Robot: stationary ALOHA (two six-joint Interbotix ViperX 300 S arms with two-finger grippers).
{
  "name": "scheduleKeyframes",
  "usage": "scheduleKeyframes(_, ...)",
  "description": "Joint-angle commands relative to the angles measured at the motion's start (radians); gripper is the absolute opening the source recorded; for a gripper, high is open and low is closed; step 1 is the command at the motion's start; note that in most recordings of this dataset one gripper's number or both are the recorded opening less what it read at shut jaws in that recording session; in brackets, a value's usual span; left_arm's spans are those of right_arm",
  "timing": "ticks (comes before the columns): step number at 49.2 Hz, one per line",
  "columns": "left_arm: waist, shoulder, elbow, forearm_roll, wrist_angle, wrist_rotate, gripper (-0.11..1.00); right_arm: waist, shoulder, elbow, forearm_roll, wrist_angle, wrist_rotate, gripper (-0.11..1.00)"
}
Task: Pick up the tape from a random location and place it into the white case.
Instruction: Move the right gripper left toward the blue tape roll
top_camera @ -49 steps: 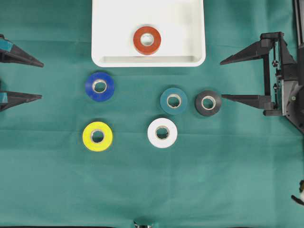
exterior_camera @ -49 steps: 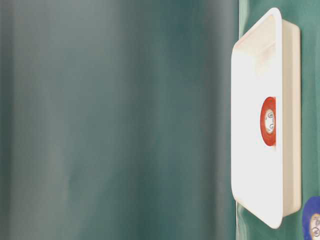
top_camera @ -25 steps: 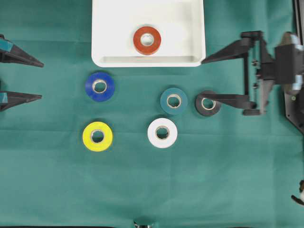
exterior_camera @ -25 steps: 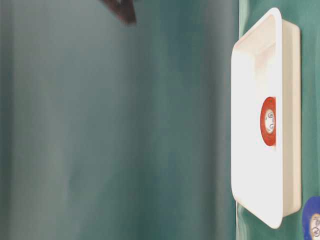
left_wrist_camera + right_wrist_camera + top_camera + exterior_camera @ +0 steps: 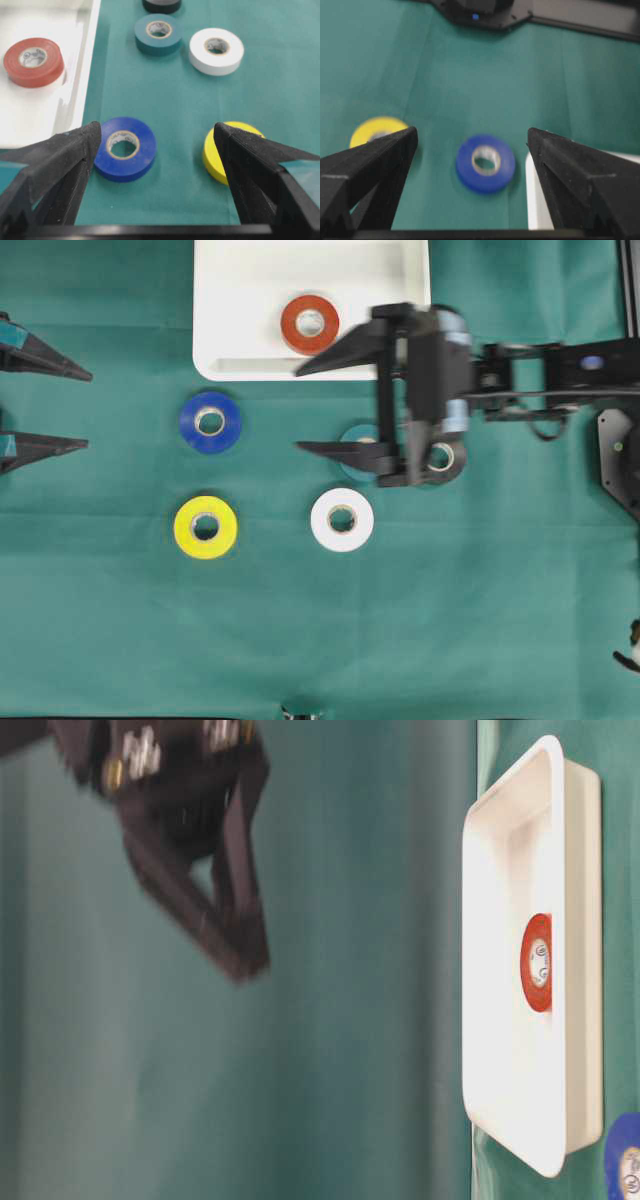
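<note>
The right gripper is reaching across the tabletop, jaws spread wide and empty, hanging above the teal tape and black tape. Beside its upper jaw, the white case is holding a red tape. Next it needs to pick one roll, descend and straddle it.

you find no text you can read here. the inner core of the red tape roll carries small dark printed marks, but they're too tiny and blurred to make out. the core of the blue tape roll bears such marks too.
</note>
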Motion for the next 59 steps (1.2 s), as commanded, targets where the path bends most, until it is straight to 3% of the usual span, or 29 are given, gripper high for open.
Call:
scheduleKeyframes(1, 0.002, 0.009, -0.012, -0.002, -0.009, 0.002, 0.98, 0.003, 0.043, -0.089, 0.000, -0.002, -0.002, 0.90)
scheduleKeyframes(27, 0.003, 0.017, -0.009, -0.002, -0.011, 0.003, 0.98, 0.003, 0.284, -0.428, -0.002, 0.071, -0.003, 0.90)
scheduleKeyframes(48, 0.002, 0.017, -0.008, -0.002, -0.009, 0.003, 0.98, 0.002, 0.316, -0.483, 0.002, 0.146, 0.006, 0.90)
scheduleKeyframes(59, 0.003, 0.017, -0.008, -0.002, -0.011, 0.003, 0.98, 0.003, 0.353, -0.557, 0.003, 0.347, 0.057, 0.90)
